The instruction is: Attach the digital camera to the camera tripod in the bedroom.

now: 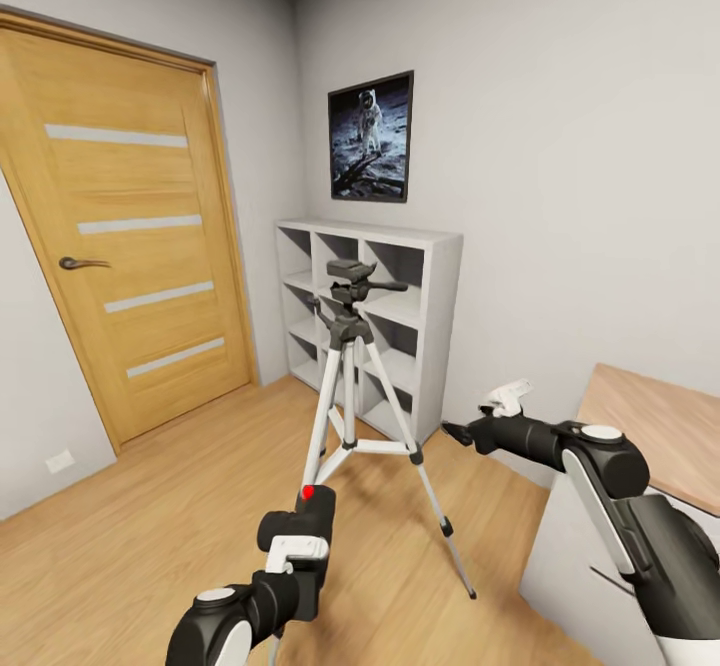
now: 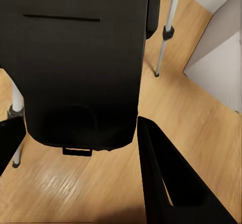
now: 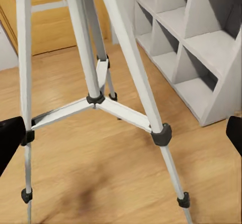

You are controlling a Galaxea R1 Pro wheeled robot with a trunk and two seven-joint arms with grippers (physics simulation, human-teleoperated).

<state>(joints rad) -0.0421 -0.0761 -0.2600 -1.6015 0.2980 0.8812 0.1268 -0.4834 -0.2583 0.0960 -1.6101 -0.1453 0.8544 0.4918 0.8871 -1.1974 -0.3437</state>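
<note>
Bedroom floor carries the tripod (image 1: 352, 386). Left gripper (image 1: 296, 549) clamps the camera (image 1: 300, 524); I'd raise it squarely over the head (image 1: 350, 271). Right gripper (image 1: 458, 434) gapes empty.

Even bright render lighting, faint soft shadows, wide-angle edge stretch.

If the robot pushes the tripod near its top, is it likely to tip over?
Probably yes. The tripod is tall, with thin legs on small feet, so a high push has leverage. The smooth wood floor may let it slide instead. Its centre braces should keep the legs spread.
</note>
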